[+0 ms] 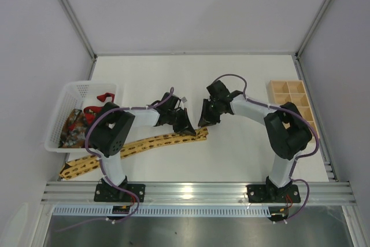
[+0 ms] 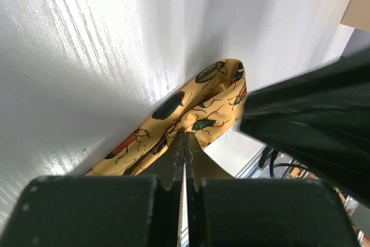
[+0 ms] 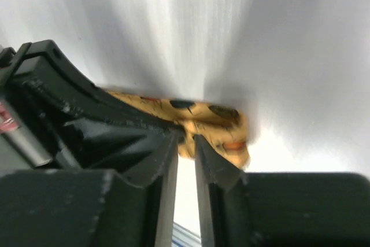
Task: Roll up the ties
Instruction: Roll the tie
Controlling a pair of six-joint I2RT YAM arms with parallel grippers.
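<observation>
At the far left of the table a white basket is seen; the red tie and the dark patterned tie are heaped inside it, the red one towards the back. The yellow tie is laid flat on the table outside the basket; it runs from the near left corner, under the left arm, towards the middle, where its end is met by both claws. The left claw is lowered onto that end; in the left wrist view its fingers are shut tight together and a crease of the yellow tie is pinched at their tips, the end of the fabric being doubled over just beyond. The right claw is set just beside it, tip to tip; in the right wrist view its fingers are parted by a narrow gap, nothing is clamped between them, and the folded end of the yellow tie is seen right at their tips. At the far right a wooden box divided into compartments is placed well apart from the ties.
</observation>
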